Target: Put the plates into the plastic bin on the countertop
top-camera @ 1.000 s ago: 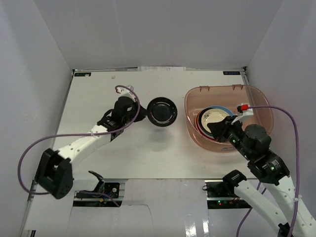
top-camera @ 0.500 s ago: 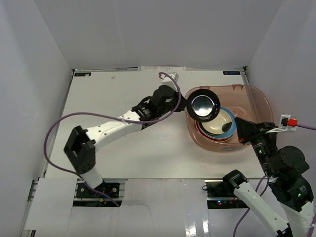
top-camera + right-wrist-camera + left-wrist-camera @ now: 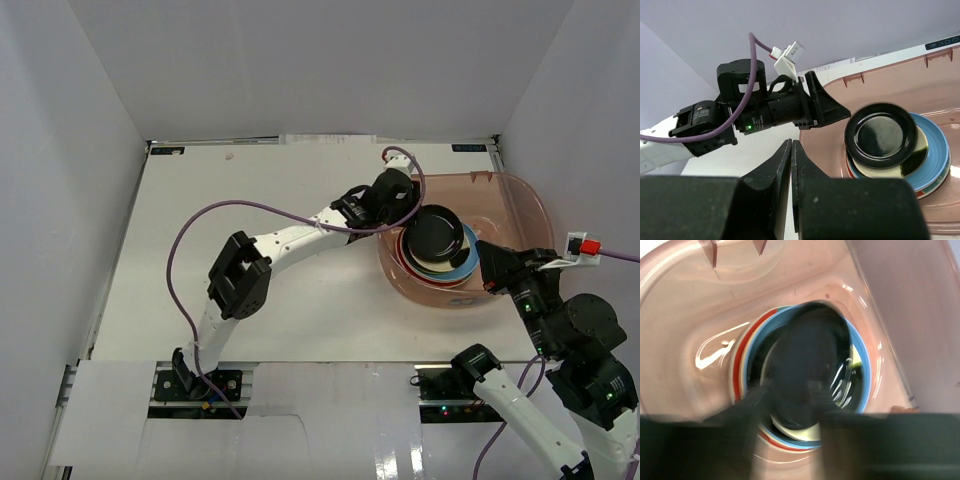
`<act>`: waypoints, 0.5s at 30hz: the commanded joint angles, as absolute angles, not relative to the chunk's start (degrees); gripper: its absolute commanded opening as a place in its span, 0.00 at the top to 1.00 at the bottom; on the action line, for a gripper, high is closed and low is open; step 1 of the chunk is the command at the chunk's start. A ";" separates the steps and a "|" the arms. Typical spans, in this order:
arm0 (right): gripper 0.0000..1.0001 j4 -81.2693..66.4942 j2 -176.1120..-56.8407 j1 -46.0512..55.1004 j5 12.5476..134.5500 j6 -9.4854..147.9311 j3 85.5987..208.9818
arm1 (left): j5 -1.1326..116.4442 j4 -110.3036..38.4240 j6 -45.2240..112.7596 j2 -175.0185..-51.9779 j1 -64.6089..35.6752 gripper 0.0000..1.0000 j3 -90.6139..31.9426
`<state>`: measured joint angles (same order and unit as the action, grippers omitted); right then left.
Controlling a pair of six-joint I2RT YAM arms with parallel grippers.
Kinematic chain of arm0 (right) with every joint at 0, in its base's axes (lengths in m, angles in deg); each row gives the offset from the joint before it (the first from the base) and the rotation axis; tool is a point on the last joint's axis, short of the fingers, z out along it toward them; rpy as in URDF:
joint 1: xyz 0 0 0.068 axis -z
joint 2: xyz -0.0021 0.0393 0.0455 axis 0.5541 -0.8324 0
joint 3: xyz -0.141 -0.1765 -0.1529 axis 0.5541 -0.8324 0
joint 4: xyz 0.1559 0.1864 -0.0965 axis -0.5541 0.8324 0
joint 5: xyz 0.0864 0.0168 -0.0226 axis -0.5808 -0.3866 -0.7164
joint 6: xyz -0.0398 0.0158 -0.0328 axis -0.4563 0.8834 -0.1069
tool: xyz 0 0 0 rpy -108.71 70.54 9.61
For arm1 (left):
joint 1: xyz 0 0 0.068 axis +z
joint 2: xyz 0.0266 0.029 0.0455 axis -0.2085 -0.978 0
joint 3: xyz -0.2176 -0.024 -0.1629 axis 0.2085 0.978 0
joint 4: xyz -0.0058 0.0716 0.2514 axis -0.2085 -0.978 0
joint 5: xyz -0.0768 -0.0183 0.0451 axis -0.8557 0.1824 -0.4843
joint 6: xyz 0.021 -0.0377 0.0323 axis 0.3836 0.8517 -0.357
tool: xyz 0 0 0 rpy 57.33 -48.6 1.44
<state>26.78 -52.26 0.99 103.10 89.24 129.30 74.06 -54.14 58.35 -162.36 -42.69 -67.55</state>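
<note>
We find the left arm [image 3: 300,235] slung across the left rim of the bin [image 3: 520,195], a black plate [image 3: 436,236] over the stack [image 3: 466,262] (mid-bin); the far-right corner is open.

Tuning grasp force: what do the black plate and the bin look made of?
Black plate: probably glazed ceramic or glossy melamine, since its face gives mirror-like reflections. Bin: smooth, translucent pinkish plastic, with see-through walls and glare streaks inside.
</note>
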 commanded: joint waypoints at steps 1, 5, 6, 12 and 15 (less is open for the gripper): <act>0.92 26.30 -53.24 1.04 102.64 89.65 131.50 | 75.32 -55.97 56.12 -156.23 -42.72 0.32 -70.19; 0.91 26.12 -54.37 0.96 101.15 89.83 133.09 | 74.53 -56.15 53.13 -148.24 -42.81 0.02 -69.76; 0.91 26.12 -54.55 1.04 100.79 89.92 133.27 | 74.10 -56.15 52.52 -146.30 -42.72 0.02 -69.49; 0.77 24.89 -56.14 0.96 92.36 88.16 134.23 | 74.79 -56.24 45.58 -124.35 -42.81 0.02 -56.51; 0.51 24.45 -56.14 1.13 89.55 86.06 134.84 | 80.67 -58.42 42.67 -109.41 -42.72 0.02 -44.12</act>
<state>27.50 -55.43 1.01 94.49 88.71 132.41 75.63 -56.00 47.55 -120.37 -42.80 -51.01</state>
